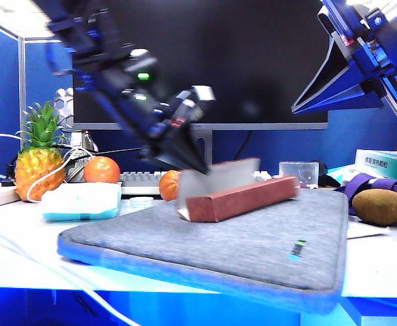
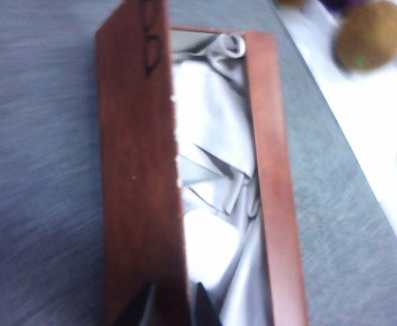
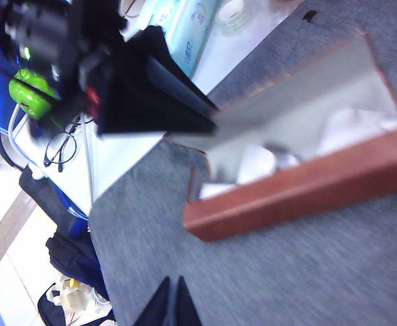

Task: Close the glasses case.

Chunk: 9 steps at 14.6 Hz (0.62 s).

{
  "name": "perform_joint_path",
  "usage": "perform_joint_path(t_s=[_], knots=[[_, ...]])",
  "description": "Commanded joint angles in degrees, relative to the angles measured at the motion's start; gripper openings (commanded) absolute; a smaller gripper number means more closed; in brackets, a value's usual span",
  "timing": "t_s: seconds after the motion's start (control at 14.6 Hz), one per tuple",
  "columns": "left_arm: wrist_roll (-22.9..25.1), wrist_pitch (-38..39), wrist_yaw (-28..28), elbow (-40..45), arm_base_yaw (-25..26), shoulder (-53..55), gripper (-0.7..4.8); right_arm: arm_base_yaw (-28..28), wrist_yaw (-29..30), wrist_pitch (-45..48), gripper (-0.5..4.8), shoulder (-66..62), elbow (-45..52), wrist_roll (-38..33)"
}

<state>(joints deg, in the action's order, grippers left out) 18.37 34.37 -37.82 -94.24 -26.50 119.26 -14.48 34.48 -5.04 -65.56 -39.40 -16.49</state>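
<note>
Left gripper (image 1: 197, 165) pinches the grey-lined flap of the glasses case (image 1: 243, 197), which lies on the laptop sleeve (image 1: 253, 251) just below it. An orange (image 1: 169, 185) and keyboard (image 1: 139, 181) sit close behind. Right gripper (image 3: 173, 299), fingertips together and empty, hangs high, well apart.

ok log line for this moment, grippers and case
left gripper: shut on flap | right gripper: shut, raised, holding nothing | glasses case: open, on grey sleeve
</note>
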Motion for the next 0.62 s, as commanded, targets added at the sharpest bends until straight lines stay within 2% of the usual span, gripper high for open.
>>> perform_joint_path(t_s=[0.07, 0.62], knots=[[1.1, 2.4, -3.4, -2.2, -2.2, 0.1, 0.84, 0.0, 0.3, 0.6, -0.06, 0.2, -0.3, 0.3], [1.1, 4.3, -1.9, -2.2, -10.0, 1.6, 0.84, 0.0, 0.1, 2.3, -0.06, 0.2, -0.3, 1.7]])
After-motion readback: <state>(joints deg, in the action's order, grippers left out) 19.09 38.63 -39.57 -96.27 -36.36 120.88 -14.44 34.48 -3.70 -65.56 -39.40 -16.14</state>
